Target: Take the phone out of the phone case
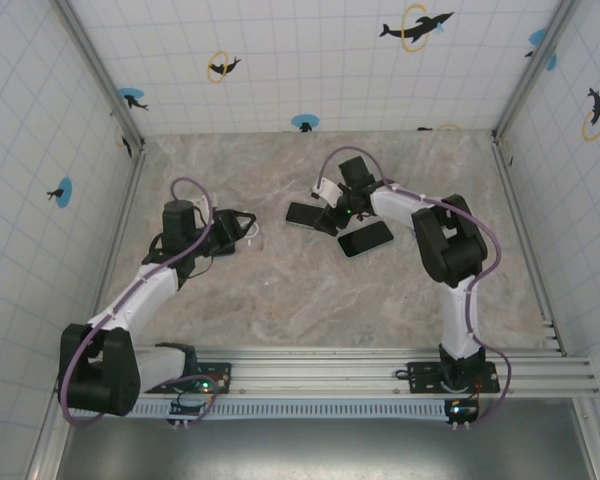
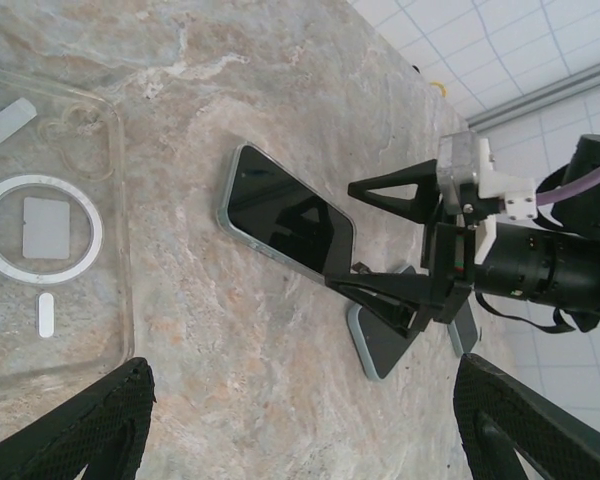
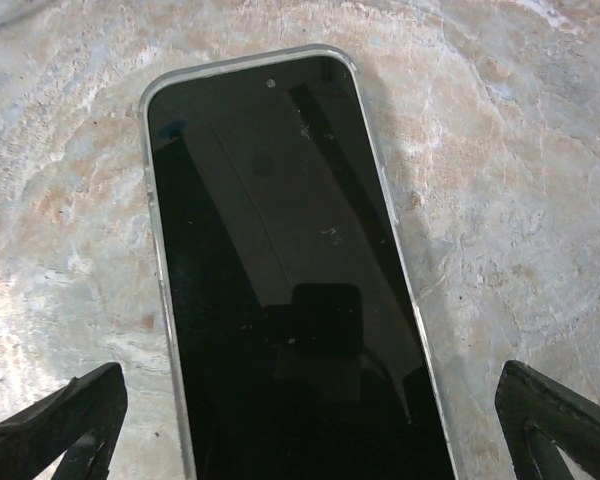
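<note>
the cased phone [image 3: 280, 280] lies directly under the right end effector [image 3: 307, 425], long axis running between its spread fingers — right arm nearer; left end effector [image 2: 310, 430] also apart.

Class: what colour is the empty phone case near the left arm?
The phone case is clear, with white markings; best in the left wrist view.

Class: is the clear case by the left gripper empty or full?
Empty: marble table shows through the clear case around its white ring.
</note>
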